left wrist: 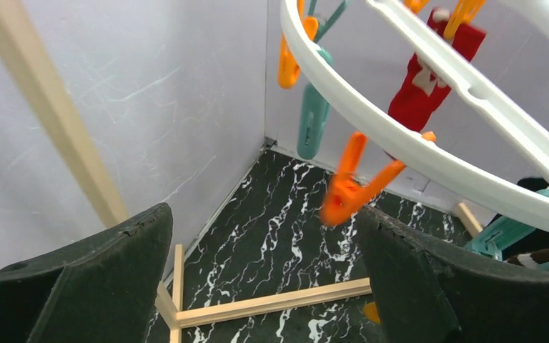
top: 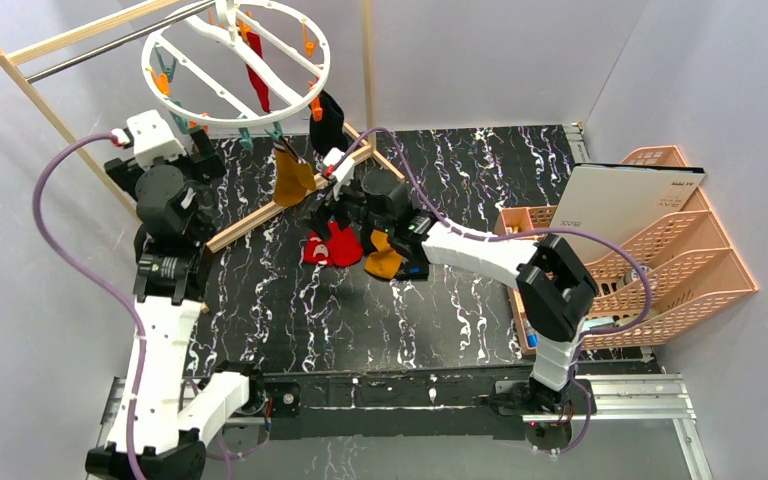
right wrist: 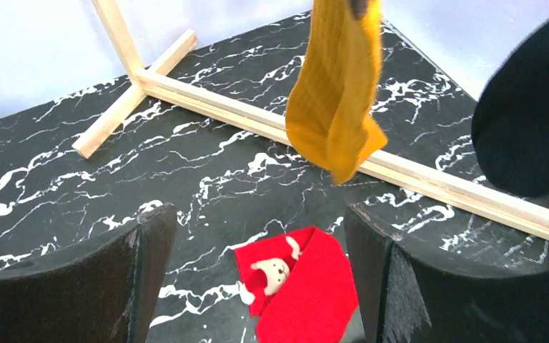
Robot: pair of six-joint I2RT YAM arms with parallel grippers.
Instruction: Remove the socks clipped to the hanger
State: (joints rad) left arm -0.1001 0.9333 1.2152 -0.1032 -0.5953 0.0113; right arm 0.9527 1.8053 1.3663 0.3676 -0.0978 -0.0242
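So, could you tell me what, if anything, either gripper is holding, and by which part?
Nothing is held: the left gripper is open under the hanger, the right gripper open before the hanging mustard sock.

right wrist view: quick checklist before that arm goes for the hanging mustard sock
1. right gripper open and empty: ok
2. mustard sock in sight, ahead of the fingers: ok
3. sock between the fingers: not ok; it hangs above and beyond them
4. how firmly its top is held: cannot tell; cut off in this view
5. black sock apart from it, to the right: ok
6. left gripper open, gripping nothing, just under the hanger ring: ok
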